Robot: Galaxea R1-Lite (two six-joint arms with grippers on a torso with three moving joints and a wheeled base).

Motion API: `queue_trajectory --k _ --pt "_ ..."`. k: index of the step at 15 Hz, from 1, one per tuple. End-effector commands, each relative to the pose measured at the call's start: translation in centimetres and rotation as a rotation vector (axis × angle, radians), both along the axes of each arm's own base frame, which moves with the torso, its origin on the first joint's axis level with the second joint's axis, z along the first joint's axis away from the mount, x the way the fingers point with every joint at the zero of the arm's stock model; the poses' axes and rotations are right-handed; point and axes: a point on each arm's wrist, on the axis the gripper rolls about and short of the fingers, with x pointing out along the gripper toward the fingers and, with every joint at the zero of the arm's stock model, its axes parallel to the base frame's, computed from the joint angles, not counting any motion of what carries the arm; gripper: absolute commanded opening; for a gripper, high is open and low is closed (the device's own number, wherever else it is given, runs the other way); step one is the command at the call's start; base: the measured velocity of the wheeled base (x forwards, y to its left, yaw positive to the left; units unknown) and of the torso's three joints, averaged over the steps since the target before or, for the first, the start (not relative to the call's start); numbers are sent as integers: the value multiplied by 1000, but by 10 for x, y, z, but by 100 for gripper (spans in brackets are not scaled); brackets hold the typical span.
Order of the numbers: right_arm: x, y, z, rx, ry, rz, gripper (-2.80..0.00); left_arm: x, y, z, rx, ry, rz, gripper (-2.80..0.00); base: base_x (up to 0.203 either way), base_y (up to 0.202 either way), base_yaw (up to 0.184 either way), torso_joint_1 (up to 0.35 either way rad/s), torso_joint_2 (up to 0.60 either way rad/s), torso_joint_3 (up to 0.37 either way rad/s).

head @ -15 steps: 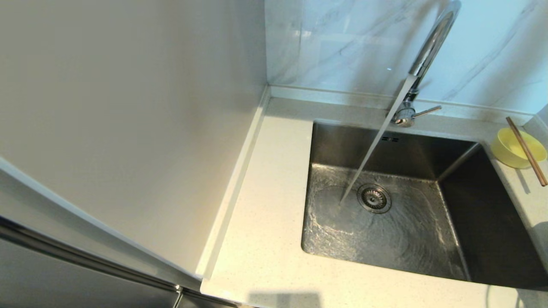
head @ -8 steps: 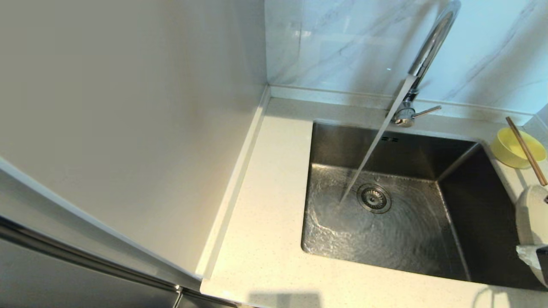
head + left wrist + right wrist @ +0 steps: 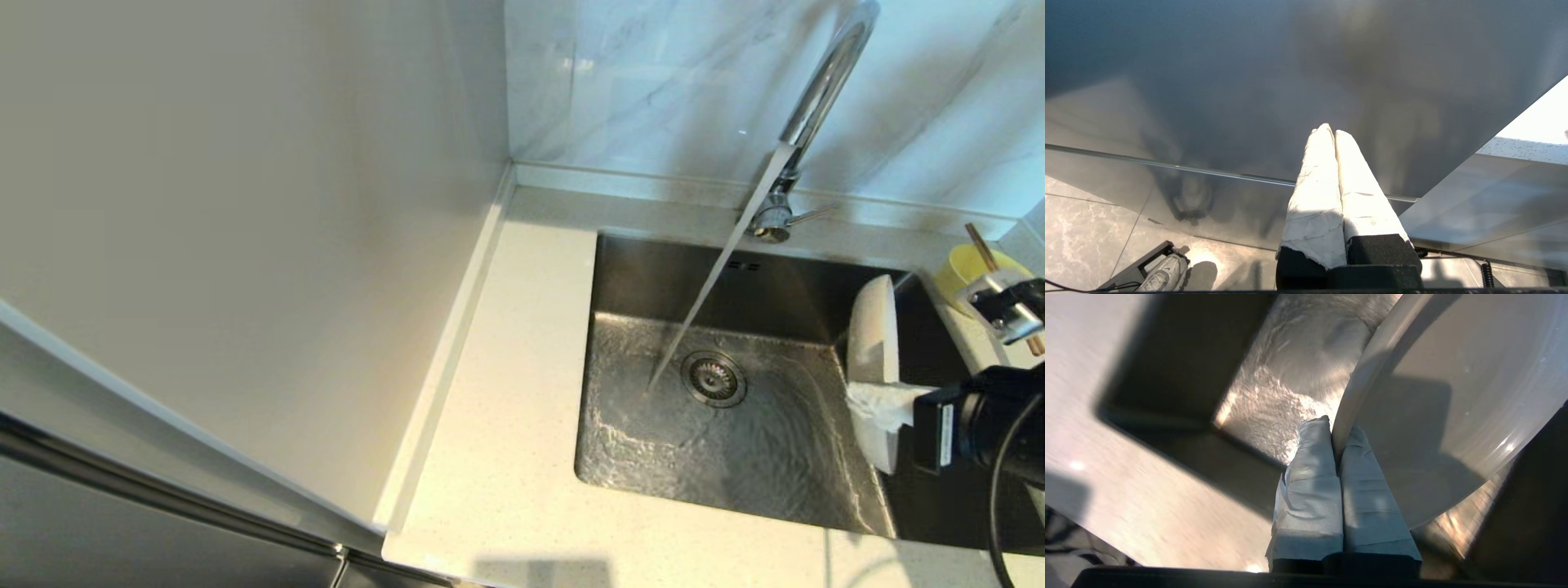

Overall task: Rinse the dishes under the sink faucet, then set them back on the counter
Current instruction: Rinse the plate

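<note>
My right gripper is shut on the rim of the white plate, which stands on edge over the right side of the sink. In the right wrist view the padded fingers pinch the plate above the wet basin floor. Water runs from the sink faucet and lands just left of the drain, apart from the plate. The pale-yellow bowl with chopsticks across it sits on the counter at the back right, partly hidden by my right arm. My left gripper is shut and empty, out of the head view.
A tall plain panel walls off the counter's left side. The marble-veined wall stands behind the sink. In the left wrist view, a grey cabinet front and tiled floor show.
My right arm has come in from the right edge with the plate and moved it left over the sink, now covering part of the bowl. The water keeps running.
</note>
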Motion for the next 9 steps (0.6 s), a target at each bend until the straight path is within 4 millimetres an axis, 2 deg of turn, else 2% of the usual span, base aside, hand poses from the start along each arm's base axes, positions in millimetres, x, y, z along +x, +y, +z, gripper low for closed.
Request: queue_trajectory --k 1,5,9 --pt "15 14 0 47 -15 34 -280 0 0 0 0 0 0 -280 0 0 0 0 0 0" --pt "43 28 5 128 -23 35 -280 0 0 0 0 0 0 -280 0 0 0 0 0 0" --pt "48 41 15 194 -55 60 -280 0 0 0 0 0 0 -280 0 0 0 0 0 0"
